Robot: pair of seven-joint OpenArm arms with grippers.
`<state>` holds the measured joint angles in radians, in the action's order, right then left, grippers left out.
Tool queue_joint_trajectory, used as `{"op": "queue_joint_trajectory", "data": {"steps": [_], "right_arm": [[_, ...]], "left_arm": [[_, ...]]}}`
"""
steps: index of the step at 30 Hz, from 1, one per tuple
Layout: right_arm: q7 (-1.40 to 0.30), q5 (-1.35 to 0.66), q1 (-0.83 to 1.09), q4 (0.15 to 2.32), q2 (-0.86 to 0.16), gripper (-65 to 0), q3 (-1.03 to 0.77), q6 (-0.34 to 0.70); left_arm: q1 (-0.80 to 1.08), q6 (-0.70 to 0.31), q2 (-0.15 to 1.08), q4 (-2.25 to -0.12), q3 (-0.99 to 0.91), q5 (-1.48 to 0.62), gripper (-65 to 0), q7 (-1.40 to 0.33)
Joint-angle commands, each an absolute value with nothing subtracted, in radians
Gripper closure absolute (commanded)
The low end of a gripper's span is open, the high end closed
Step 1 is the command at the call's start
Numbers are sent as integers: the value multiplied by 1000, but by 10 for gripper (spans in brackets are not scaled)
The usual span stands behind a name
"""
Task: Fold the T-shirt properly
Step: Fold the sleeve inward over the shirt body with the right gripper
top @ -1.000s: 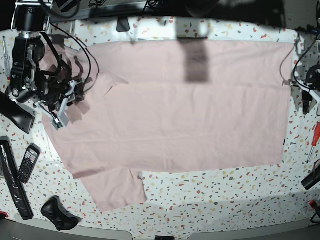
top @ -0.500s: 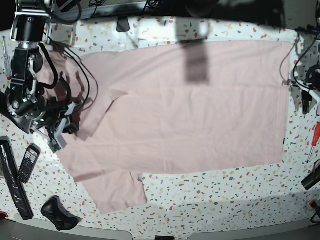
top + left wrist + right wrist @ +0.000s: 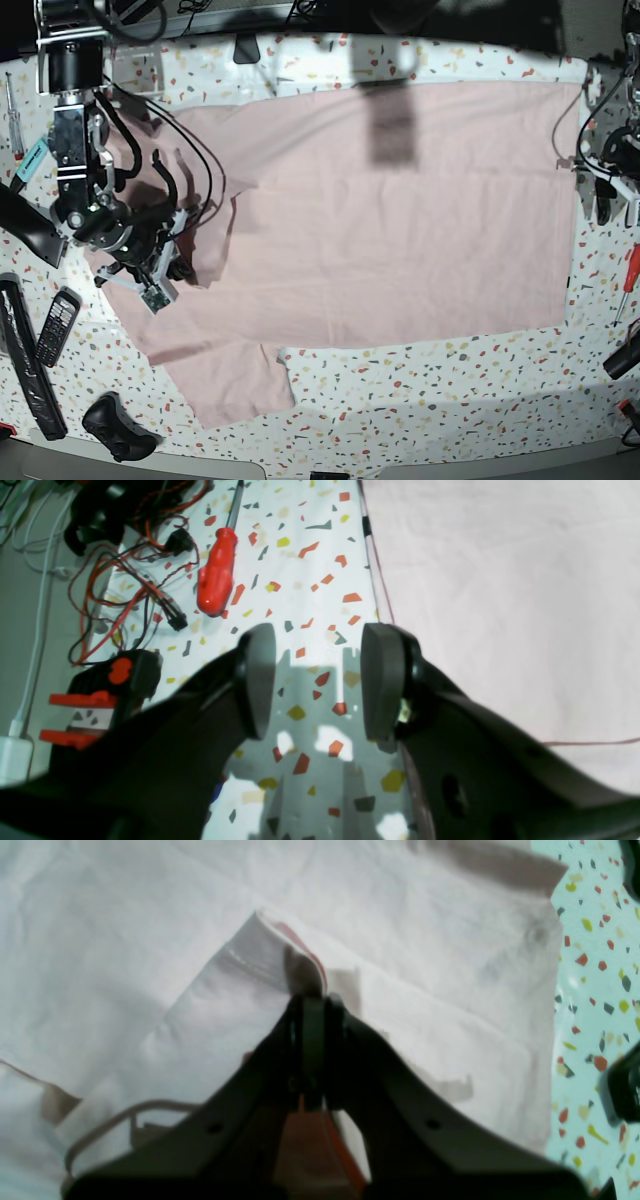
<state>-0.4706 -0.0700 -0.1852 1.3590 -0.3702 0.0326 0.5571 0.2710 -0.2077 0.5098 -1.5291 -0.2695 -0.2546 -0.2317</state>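
Note:
The pale pink T-shirt lies spread plain side up across the speckled table, one sleeve pointing to the front edge. My right gripper is at the shirt's left side, shut on a raised fold of the pink cloth; in the right wrist view the fingers pinch together with fabric between them. My left gripper hovers open over bare table beside the T-shirt's hem, holding nothing. In the base view the left gripper is at the far right edge.
A red screwdriver and tangled cables lie beside the left gripper, with a red-and-black tool. At the table's left front are a phone, a long black bar and a game controller.
My right gripper has shut on the shirt's left edge and moved rightward over the shirt, drawing the cloth inward with it. The left arm has stayed in place.

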Motion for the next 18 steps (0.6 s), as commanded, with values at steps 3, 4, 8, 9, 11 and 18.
{"op": "queue_joint_trajectory", "data": {"steps": [3,4,8,9,11,18], "right_arm": [[-405,-81,-210,1374,-376,0,36,550],[-400,-81,-210,1374,-377,0,46,550],[-400,-54,-210,1374,-376,0,112,549],[-401,-51,-210,1374,-377,0,131,549],[-403,-52,-210,1374,-376,-58,162,549],[-404,-51,-210,1374,-377,-194,210,566]], "left_arm": [[261,-202,530,-1542,-280,-252,-260,-207],[261,-202,530,-1542,-280,-252,-260,-207],[261,-202,530,-1542,-280,-252,-260,-208],[261,-202,530,-1542,-280,-252,-260,-208],[261,-202,530,-1542,-280,-252,-260,-208],[261,-202,530,-1542,-280,-252,-260,-208]]}}
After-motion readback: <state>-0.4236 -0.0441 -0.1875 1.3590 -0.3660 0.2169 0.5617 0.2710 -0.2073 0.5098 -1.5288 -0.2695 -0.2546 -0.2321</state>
